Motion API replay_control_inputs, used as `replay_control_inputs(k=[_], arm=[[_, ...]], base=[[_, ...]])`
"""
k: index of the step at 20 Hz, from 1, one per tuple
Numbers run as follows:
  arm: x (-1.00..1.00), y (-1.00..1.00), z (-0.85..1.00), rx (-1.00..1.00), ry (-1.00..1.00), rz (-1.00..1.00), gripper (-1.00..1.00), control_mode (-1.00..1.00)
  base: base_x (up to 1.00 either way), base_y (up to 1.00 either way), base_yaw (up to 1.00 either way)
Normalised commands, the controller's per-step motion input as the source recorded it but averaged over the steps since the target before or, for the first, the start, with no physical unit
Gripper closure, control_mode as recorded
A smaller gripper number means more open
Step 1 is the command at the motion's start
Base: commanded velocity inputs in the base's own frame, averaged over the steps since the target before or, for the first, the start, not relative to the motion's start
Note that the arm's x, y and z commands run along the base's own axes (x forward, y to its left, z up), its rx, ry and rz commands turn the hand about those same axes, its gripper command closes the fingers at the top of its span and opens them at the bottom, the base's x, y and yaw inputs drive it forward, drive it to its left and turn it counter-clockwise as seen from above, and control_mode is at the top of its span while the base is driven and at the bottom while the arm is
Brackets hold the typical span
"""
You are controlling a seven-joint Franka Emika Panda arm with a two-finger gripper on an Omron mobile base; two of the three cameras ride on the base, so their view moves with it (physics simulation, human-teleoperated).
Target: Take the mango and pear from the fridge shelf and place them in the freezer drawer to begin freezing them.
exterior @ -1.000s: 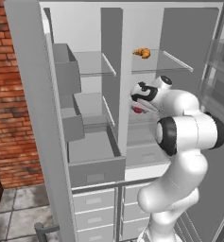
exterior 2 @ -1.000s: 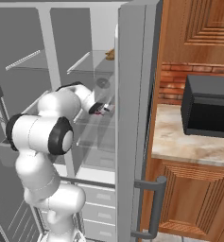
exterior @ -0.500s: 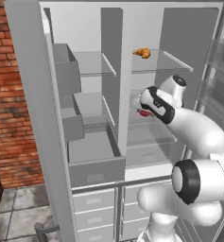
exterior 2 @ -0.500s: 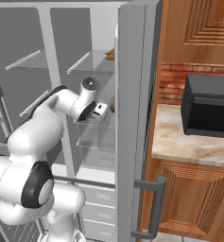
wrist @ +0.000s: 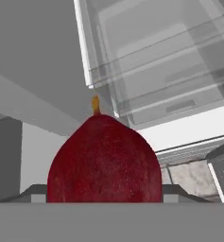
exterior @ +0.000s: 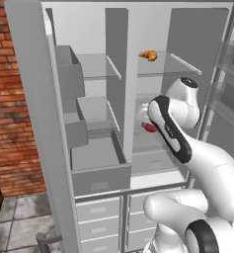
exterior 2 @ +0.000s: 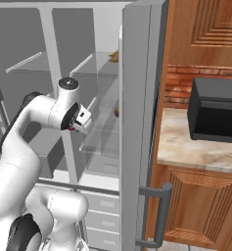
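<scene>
A dark red fruit with a small orange stem, which I take for the mango (wrist: 104,160), fills the lower middle of the hand view. My gripper (wrist: 104,191) is shut on it, a dark fingertip showing on each side. In the left base view the gripper (exterior: 147,123) holds the mango (exterior: 151,128) in front of the right compartment, just above a fridge shelf (exterior: 140,144). The freezer drawer (exterior: 101,179) stands pulled open, lower and to the left of the hand. In the right base view a small brownish thing (exterior 2: 117,112) shows through the door; whether it is the pear I cannot tell.
An orange-brown item (exterior: 148,55) lies on the top shelf. Grey bins (exterior: 69,74) hang on the left. The open fridge door (exterior 2: 137,127) stands close on the arm's right, with a black microwave (exterior 2: 215,110) on the counter beyond. White-fronted drawers (exterior: 96,212) sit below.
The arm has unfolded, its elbow swinging down and to the right. The hand with the red fruit has come a little lower and outward from the shelf.
</scene>
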Motion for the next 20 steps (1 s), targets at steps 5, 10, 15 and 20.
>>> replay_control_inputs(k=[5, 10, 15, 20], arm=[[-0.51, 0.94, 0.0, 0.0, 0.19, 0.0, 1.0, -1.0], [0.02, 0.92, -0.02, 0.0, 0.29, 0.0, 1.0, -1.0], [0.53, 0.6, -0.25, -0.04, 0.33, 0.0, 1.0, -1.0], [0.28, 0.14, -0.55, -0.01, 0.16, 0.0, 1.0, -1.0]], base=[[0.0, 0.0, 0.0], [0.0, 0.0, 0.0], [0.0, 0.0, 0.0], [0.0, 0.0, 0.0]])
